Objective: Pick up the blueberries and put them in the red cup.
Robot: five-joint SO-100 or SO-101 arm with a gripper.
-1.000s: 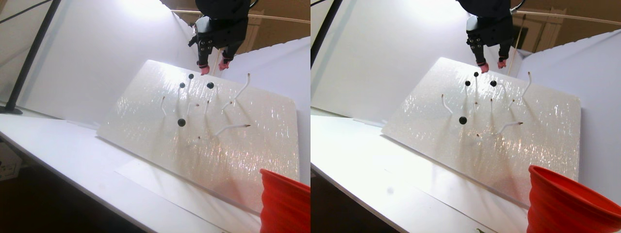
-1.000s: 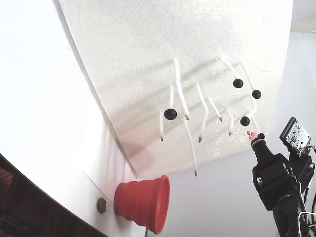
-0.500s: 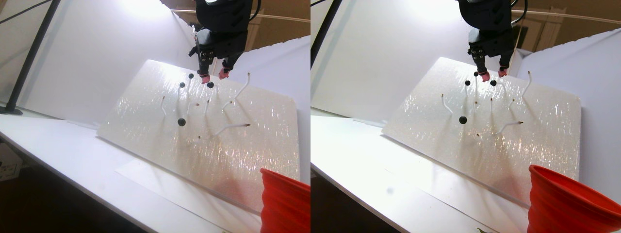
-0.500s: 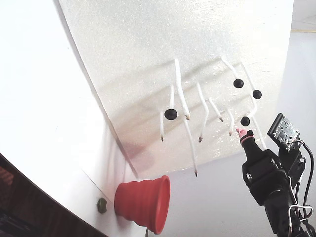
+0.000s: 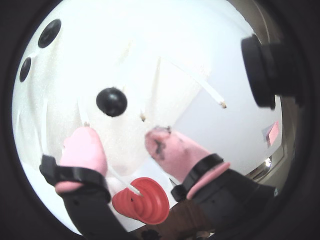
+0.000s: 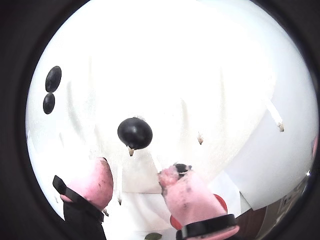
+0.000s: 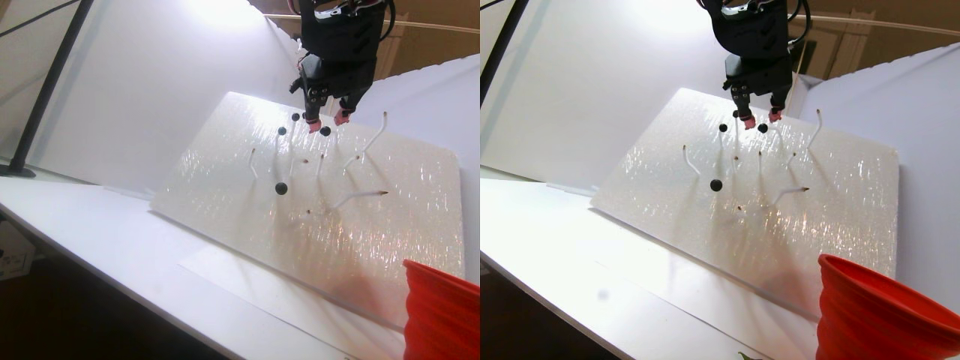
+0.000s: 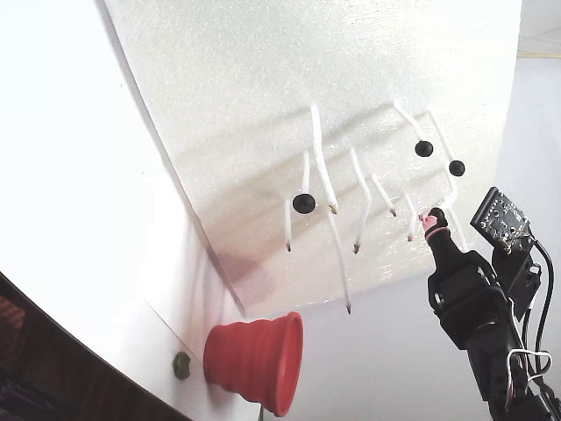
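A: Largest first? White tabletop [image 7: 112, 247], and on it a tilted, glittering white board [image 7: 360, 217] with thin white stems [image 8: 323, 162] sticking out.

B: Agreed. Next in size, the black arm [image 7: 341, 37] coming from above in the stereo pair view, over the upper part of the board.

A: Then the red cup [image 8: 256, 360]. Standing upright in the fixed view, below the lower edge of the board, well apart from the arm. Seen also at the bottom right corner in the stereo pair view [image 7: 442, 311], and between the two fingers in a wrist view [image 5: 142, 200].

B: After that, the gripper [image 6: 135, 182] with pink fingertips [image 6: 97, 182]. Jaws open, a clear gap between them, nothing held.

A: Correct. In a wrist view [image 5: 122, 142] also spread apart and empty.

B: Smallest now: the blueberries [image 6: 135, 133]. Four visible on the board in the stereo pair view. One black berry right ahead of the open jaws in both wrist views, not touching either tip. Two more at the far left in that view, close together.

A: And one lower on the board, alone, in the fixed view at the middle. Several stems bare, with only small brown tips.

B: Last, a small green blob [image 8: 181, 365] just beside the cup base.
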